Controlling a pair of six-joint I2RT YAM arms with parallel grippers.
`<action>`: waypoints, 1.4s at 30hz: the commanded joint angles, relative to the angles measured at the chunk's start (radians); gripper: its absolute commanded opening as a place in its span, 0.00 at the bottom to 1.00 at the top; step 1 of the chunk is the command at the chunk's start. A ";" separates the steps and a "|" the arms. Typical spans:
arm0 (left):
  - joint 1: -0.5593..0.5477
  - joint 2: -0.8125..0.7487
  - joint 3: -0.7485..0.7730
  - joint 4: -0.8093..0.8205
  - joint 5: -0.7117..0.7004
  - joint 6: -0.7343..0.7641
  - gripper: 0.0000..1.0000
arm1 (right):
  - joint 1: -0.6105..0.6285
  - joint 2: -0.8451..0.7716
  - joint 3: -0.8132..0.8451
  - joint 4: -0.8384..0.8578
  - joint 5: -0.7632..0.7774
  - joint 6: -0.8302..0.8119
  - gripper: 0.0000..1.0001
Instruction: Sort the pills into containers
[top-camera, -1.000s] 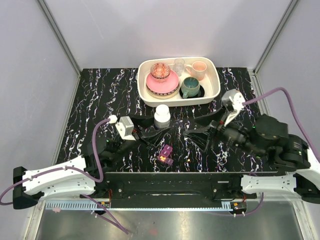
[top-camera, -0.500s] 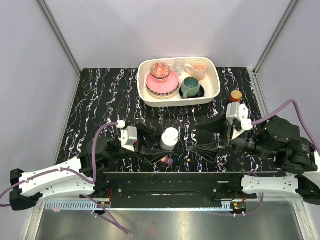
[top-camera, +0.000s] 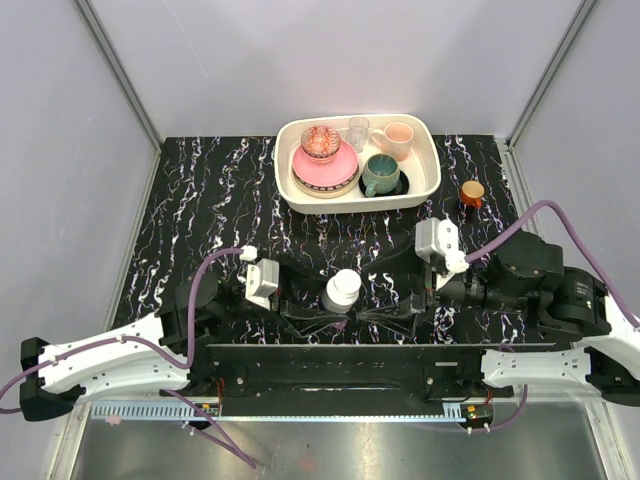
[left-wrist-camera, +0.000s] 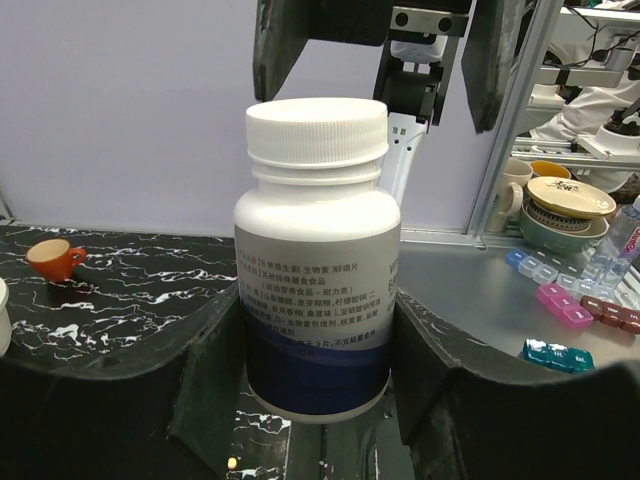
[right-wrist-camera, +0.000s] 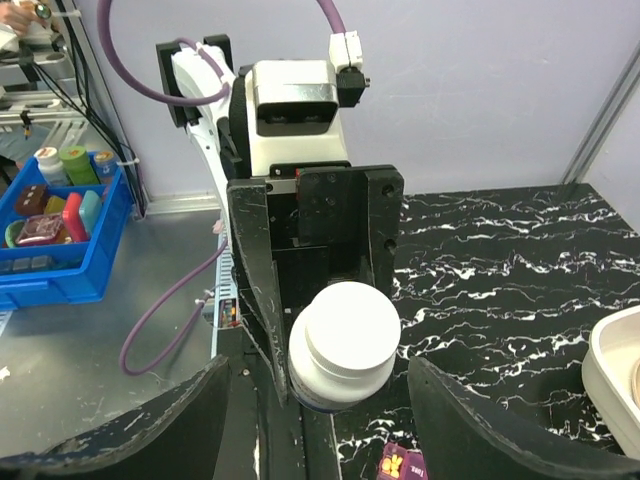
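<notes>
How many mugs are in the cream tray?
2: a pink mug at the tray's far right corner and a teal mug just nearer, beside the stacked pink bowls. None looks hidden.

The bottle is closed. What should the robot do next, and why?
Probably ease the open right hand onto the cap and grip it, to unscrew it: the left hand holds the white bottle upright, and the right hand's spread fingers line up with it.

The bottle is white, its label grey above a dark blue band. The table is black with white marble veins. The far tray is cream, with a pink bowl and teal mug. The box is magenta, its pills yellow-orange.
</notes>
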 joint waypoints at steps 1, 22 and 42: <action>0.002 0.003 0.030 0.046 0.031 -0.001 0.00 | 0.003 0.033 0.024 0.049 -0.021 -0.022 0.76; 0.002 0.000 0.027 0.057 0.053 0.004 0.00 | 0.003 0.050 0.024 0.107 0.036 -0.028 0.72; 0.002 -0.010 0.020 0.066 0.076 0.017 0.00 | 0.003 0.073 0.019 0.101 0.049 0.029 0.56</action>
